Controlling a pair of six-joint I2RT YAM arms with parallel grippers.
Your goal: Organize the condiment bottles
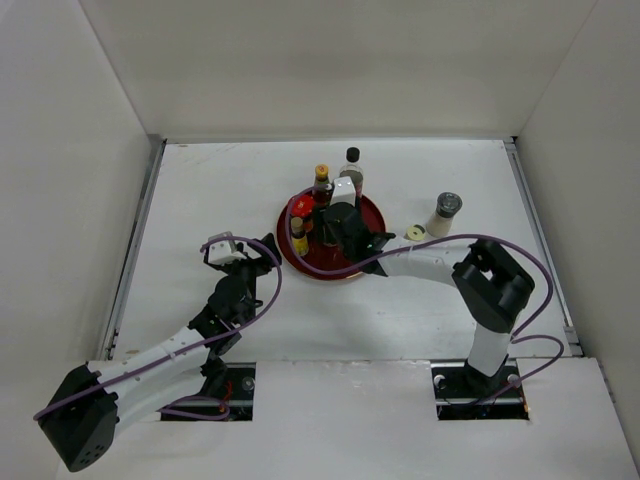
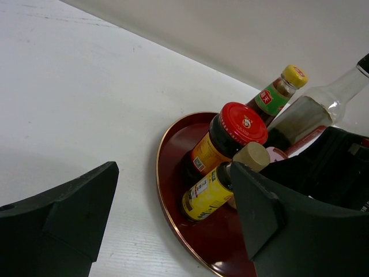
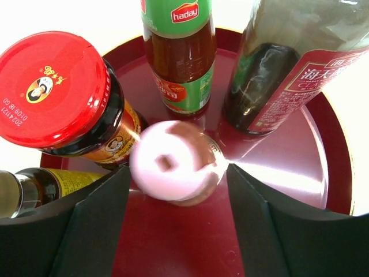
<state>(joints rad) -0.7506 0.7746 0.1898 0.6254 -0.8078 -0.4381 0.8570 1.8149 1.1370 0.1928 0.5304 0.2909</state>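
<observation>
The red tray holds a tall dark-sauce bottle, a green-labelled yellow-capped bottle, a red-lidded jar and a small yellow-labelled bottle. My right gripper hangs over the tray, open. In the right wrist view a pink-topped shaker stands on the tray between its spread fingers, with a gap on each side. A grey-topped shaker stands on the table right of the tray. My left gripper is open and empty, just left of the tray.
A small pale round piece lies on the table between the tray and the grey-topped shaker. The left wrist view shows the tray rim, the red-lidded jar, the yellow-labelled bottle and the right gripper's black body. White walls enclose the table.
</observation>
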